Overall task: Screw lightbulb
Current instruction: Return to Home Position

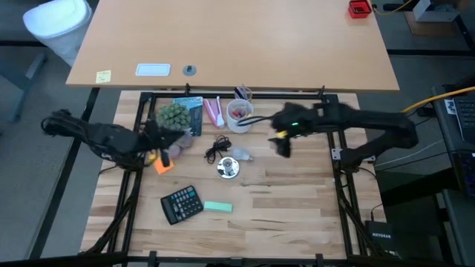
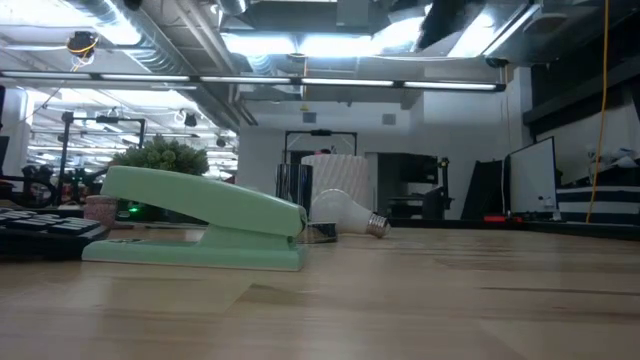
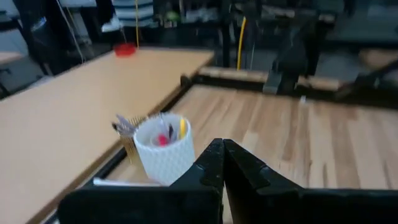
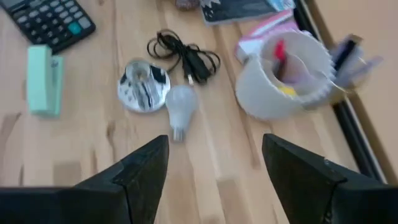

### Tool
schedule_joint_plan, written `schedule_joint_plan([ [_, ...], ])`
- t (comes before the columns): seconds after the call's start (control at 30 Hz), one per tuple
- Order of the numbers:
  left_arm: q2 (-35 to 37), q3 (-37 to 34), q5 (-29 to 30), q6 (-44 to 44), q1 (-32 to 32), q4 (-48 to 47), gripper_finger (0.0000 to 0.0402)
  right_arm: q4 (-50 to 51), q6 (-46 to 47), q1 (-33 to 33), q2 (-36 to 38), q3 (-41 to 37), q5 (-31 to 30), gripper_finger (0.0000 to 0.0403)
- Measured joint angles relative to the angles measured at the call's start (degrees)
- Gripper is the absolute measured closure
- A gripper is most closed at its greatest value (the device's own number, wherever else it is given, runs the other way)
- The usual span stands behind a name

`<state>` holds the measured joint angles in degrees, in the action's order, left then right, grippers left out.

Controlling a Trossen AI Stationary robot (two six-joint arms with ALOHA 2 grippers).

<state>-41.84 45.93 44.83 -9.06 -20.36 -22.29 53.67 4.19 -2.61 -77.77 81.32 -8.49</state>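
The small whitish lightbulb (image 1: pixel 243 155) lies on its side on the table, next to the shiny silver disc base (image 1: pixel 228 168) with its black cord (image 1: pixel 217 148). It also shows in the right wrist view (image 4: pixel 180 104) and the low view (image 2: pixel 343 212), its metal screw end (image 4: pixel 178 132) pointing toward my right gripper. My right gripper (image 4: pixel 214 163) is open and empty, above the table to the right of the bulb (image 1: pixel 281 145). My left gripper (image 3: pixel 222 157) is shut and empty at the table's left (image 1: pixel 169 139), near the plant.
A white cup of pens (image 1: pixel 240 115) stands behind the bulb, with a potted plant (image 1: pixel 173 115) and a booklet to its left. A calculator (image 1: pixel 182 203) and a green stapler (image 1: pixel 217 207) lie nearer the front. An orange object (image 1: pixel 163 165) lies by my left gripper.
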Motion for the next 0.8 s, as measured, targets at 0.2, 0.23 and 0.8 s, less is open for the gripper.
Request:
schedule_joint_plan([
  [0.2,8.6,0.0,0.0,0.5,0.0,0.1,0.0401,13.4,2.4,0.0,11.2,0.0,0.0,0.0139],
  [0.23,9.7,0.0,0.2,0.5,0.2,0.2,0.0402,14.5,4.5,0.0,12.9,-0.5,-0.1,0.0139],
  [0.8,15.0,-18.0,1.6,-12.2,1.9,-5.0,0.0402,-28.7,3.1,0.0,40.1,-43.5,6.8,0.0139],
])
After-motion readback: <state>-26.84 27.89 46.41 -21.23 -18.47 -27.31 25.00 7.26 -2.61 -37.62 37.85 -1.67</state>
